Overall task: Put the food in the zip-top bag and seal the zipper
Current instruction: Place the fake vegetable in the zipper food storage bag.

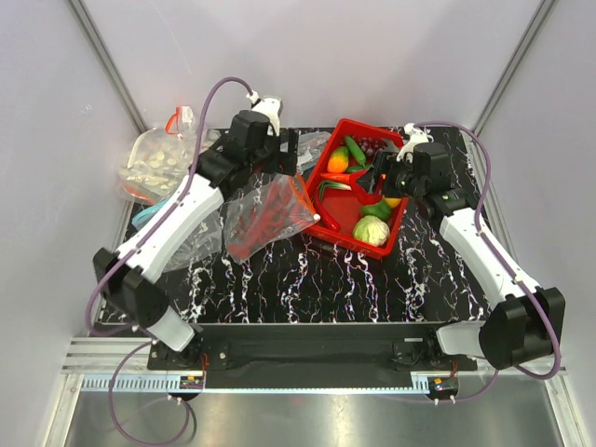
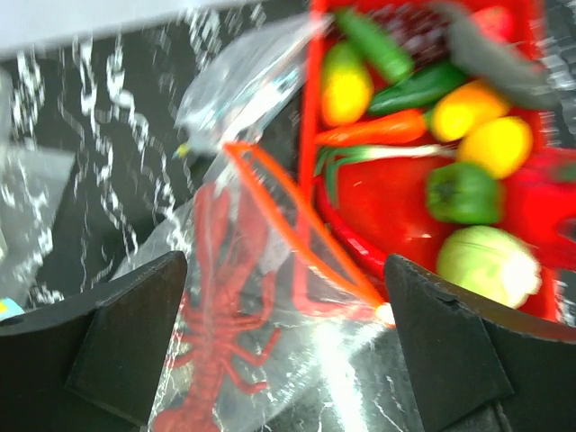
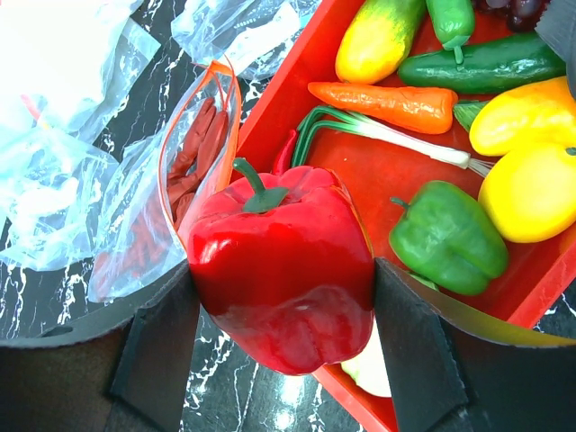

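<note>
Two grippers logged. The left gripper (image 2: 283,270), jaws wide apart and holding nothing, hovers over the zip-top bag (image 1: 265,212), which lies at 9 o'clock of the red tray (image 3: 378,175), a red lobster (image 2: 220,306) inside and its zipper (image 2: 288,202) gaping toward 3 o'clock. The right gripper (image 3: 283,301), over the tray, clamps a red pepper (image 3: 270,243); other food (image 3: 382,106) lies in the tray.

Your tabletop (image 1: 372,279) is black with white marbling. Your tray (image 3: 378,175) is red. The zip-top bag (image 2: 310,378) is clear, its zipper (image 2: 306,211) red-orange and the lobster (image 2: 220,297) inside red. The pepper (image 3: 279,270) is glossy red with a green stem; the carrot (image 3: 382,103) is orange.
</note>
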